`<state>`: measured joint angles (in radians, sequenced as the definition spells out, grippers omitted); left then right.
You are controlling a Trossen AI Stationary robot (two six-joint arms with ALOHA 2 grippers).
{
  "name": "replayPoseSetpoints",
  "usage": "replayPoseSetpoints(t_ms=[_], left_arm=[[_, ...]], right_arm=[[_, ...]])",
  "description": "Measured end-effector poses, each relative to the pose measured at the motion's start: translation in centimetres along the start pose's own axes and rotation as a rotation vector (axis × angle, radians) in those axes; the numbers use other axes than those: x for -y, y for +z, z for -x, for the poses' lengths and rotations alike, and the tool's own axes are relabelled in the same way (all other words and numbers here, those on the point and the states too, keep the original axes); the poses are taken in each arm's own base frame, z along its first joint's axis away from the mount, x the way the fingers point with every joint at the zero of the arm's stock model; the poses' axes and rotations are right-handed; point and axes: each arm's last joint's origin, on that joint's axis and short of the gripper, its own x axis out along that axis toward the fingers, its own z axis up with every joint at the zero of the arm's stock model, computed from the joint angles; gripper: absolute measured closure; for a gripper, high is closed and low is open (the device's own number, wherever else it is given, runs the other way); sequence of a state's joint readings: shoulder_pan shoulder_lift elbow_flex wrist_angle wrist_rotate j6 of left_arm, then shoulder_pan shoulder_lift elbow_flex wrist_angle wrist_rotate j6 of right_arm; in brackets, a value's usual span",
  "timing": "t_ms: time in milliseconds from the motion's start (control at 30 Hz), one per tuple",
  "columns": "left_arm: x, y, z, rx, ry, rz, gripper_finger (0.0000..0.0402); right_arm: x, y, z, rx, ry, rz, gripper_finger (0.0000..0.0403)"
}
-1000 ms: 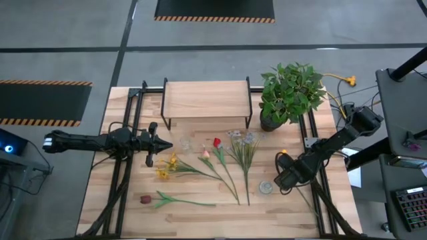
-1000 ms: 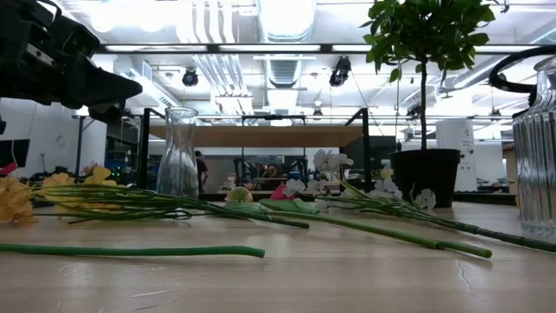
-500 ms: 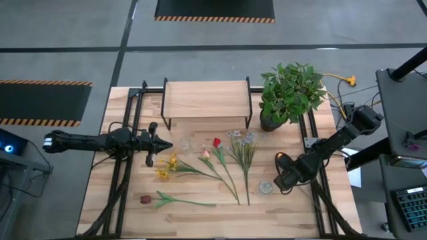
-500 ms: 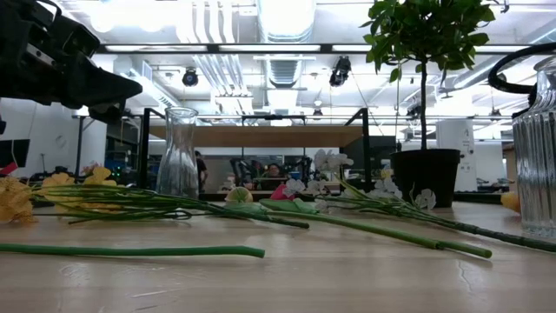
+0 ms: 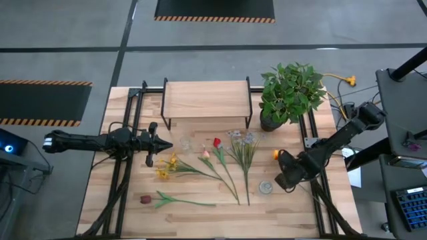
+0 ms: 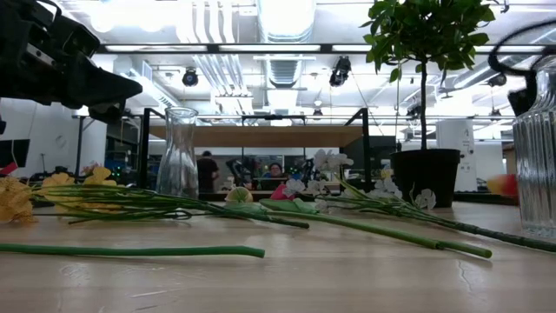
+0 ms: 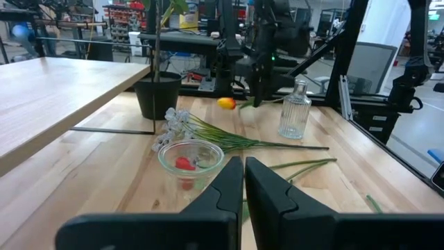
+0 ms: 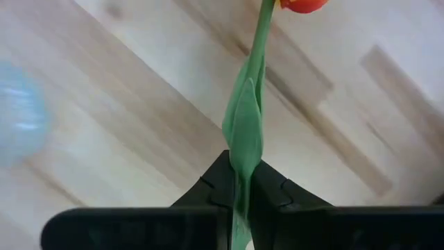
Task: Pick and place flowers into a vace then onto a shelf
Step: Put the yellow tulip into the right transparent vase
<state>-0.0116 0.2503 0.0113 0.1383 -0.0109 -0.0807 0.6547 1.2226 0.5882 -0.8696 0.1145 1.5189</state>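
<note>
Across the counter (image 5: 200, 213), loose flowers (image 5: 220, 163) lie between both arms; a potted plant (image 5: 288, 93) stands beside the shelf (image 5: 205, 99) at the far edge. Two clear glass vases: one (image 5: 185, 143) in front of the left gripper (image 5: 157, 143), one (image 5: 266, 188) just beside the right gripper (image 5: 285, 175). Right gripper is clamped on the green stem of an orange flower (image 8: 244, 125), lifted off the counter. Left gripper's fingers (image 7: 223, 191) pressed together, holding nothing.

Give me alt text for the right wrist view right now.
The right gripper has its jaws shut on the green stem of an orange flower, held above the light wood table. The flower's head is cut off at the frame edge.
</note>
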Motion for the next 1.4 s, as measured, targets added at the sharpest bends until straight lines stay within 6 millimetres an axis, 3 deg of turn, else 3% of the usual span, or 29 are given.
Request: replayPoseSetpoints(t_ms=[567, 1067, 1400], left_arm=[[0.0, 0.0, 0.0, 0.000, 0.000, 0.000, 0.0402], [0.0, 0.0, 0.0, 0.000, 0.000, 0.000, 0.0402], [0.0, 0.0, 0.0, 0.001, 0.000, 0.000, 0.0402]], right_arm=[[-0.6, 2.0, 8.0, 0.421, 0.290, 0.166, 0.0390], [-2.7, 3.9, 16.7, 0.854, 0.308, 0.293, 0.0390], [-5.6, 3.8, 18.5, 1.083, 0.234, 0.236, 0.0390]])
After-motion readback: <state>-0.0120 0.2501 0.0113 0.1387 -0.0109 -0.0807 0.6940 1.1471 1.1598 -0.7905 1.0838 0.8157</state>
